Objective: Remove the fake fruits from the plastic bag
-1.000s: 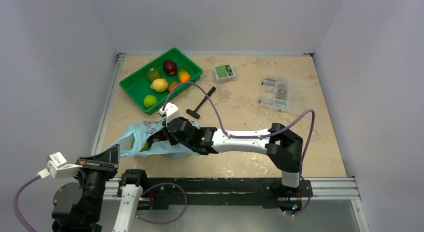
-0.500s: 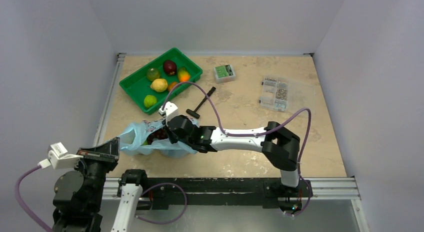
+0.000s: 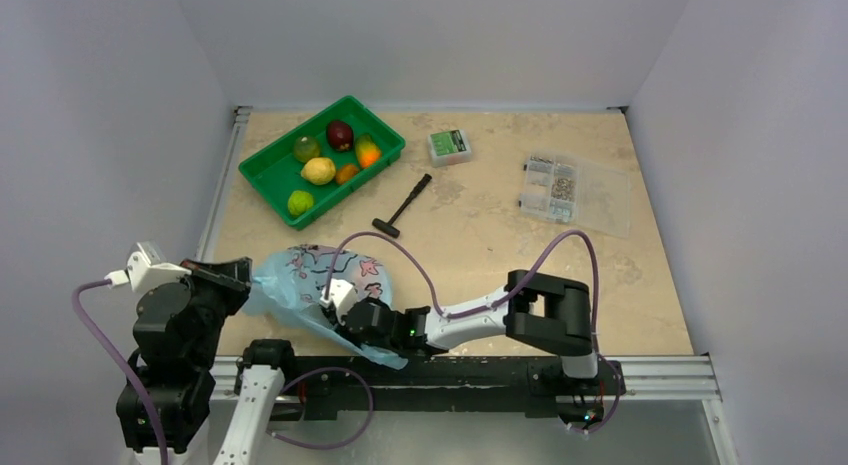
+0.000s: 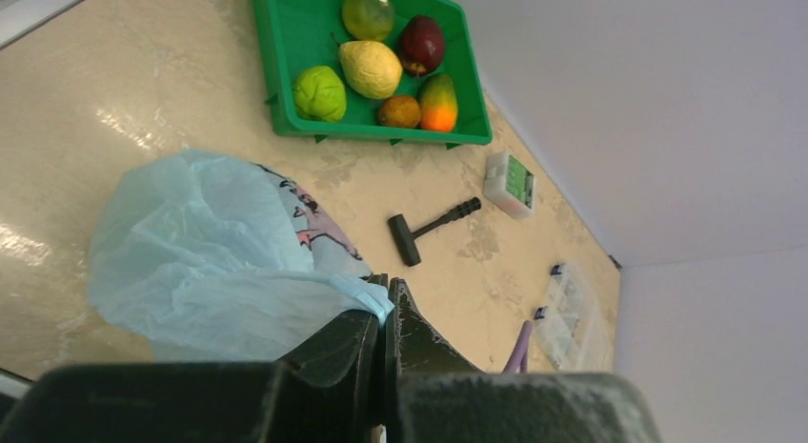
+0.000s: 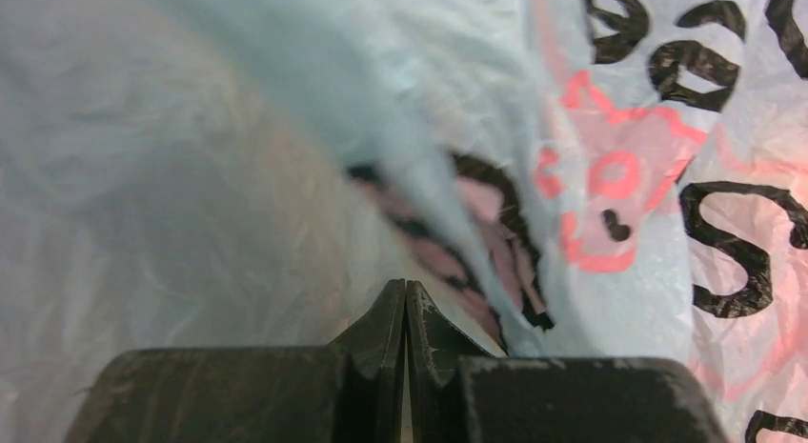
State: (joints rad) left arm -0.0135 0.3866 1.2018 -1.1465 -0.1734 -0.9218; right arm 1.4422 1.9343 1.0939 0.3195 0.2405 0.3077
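The plastic bag [image 3: 318, 277] is light blue with pink-and-black prints and is lifted near the table's front left. My left gripper [image 3: 240, 275] is shut on its edge; the blue film is pinched between the tips in the left wrist view [image 4: 386, 292]. My right gripper [image 3: 343, 317] is under the bag's near side, jaws shut, with bag film [image 5: 619, 176] stretched from its tips [image 5: 406, 292]. No fruit shows inside the bag. Several fake fruits, among them a yellow lemon [image 3: 318, 170] and a green one [image 3: 301, 202], lie in the green tray [image 3: 264, 194].
A black T-shaped tool [image 3: 402, 205] lies mid-table. A small green-and-white box [image 3: 449, 145] and a clear parts organiser [image 3: 565, 190] sit at the back right. The bag's tail hangs over the front rail [image 3: 480, 370].
The right gripper pulled back toward the front edge and the bag came with it. The left gripper sank and moved in, and the bag turned and bulged upward.
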